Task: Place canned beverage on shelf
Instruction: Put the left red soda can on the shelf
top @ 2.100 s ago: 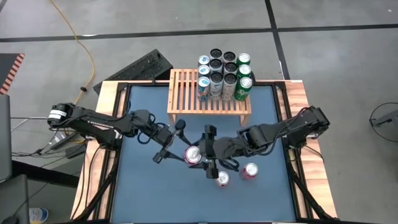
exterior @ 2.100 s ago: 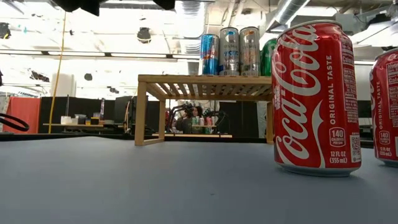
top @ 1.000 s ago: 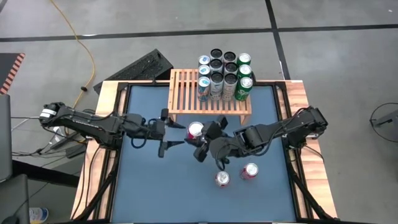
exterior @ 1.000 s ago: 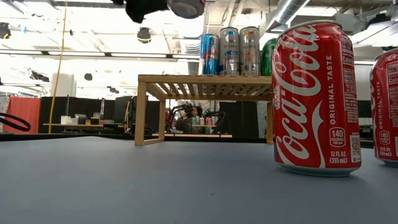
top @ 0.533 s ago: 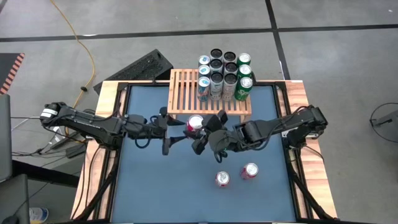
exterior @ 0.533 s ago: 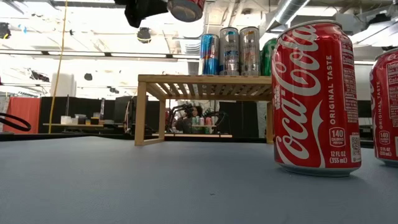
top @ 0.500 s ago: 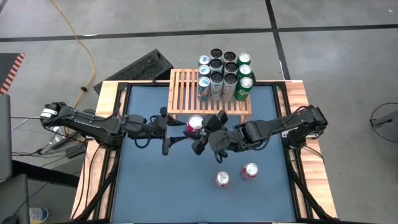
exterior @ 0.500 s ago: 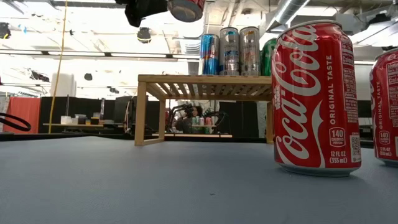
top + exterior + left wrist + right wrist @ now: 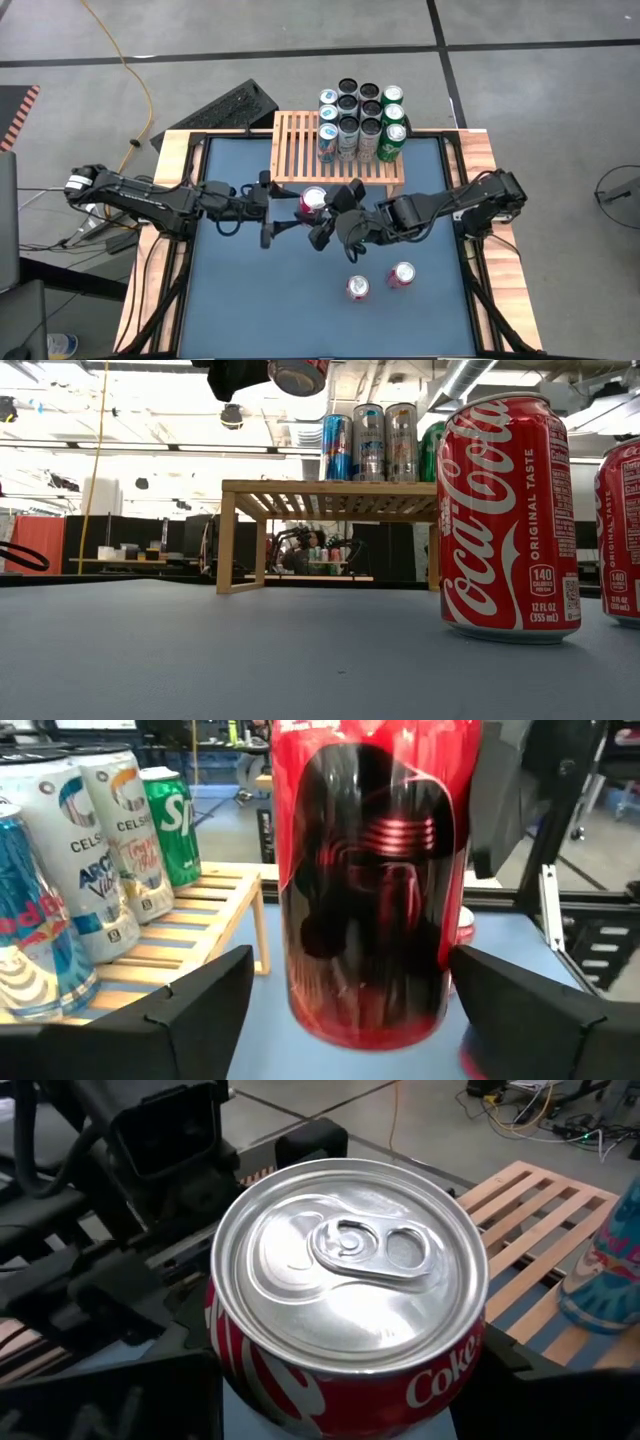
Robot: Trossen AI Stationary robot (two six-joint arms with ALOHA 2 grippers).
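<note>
A red can (image 9: 314, 200) with a dark mask print (image 9: 370, 880) hangs in the air just in front of the shelf (image 9: 298, 150), a light-wood slatted rack at the table's far edge. My right gripper (image 9: 326, 212) is shut on it, reaching in from the right. My left gripper (image 9: 270, 210) is open and comes level from the left. Its fingers (image 9: 200, 1005) stand on either side of the can's lower part with a gap showing. The low view shows the can's bottom (image 9: 298, 374) high above the table. My right gripper pinches the red can's side wall (image 9: 445, 1380) between its two fingers, below the silver lid (image 9: 350, 1270). The fingers come from the table's right, slanting a little downward. The can is lifted clear of the table, roughly upright with its lid up.
Several cans (image 9: 360, 120) fill the shelf's right half; its left slats are bare. Two red cans (image 9: 357, 288) (image 9: 401, 274) stand on the blue mat near the front, and they loom large in the low view (image 9: 505, 520).
My right gripper has carried the red can a little toward the far edge, nearer the shelf's front, and then held still. The can stays lifted clear of the table.
</note>
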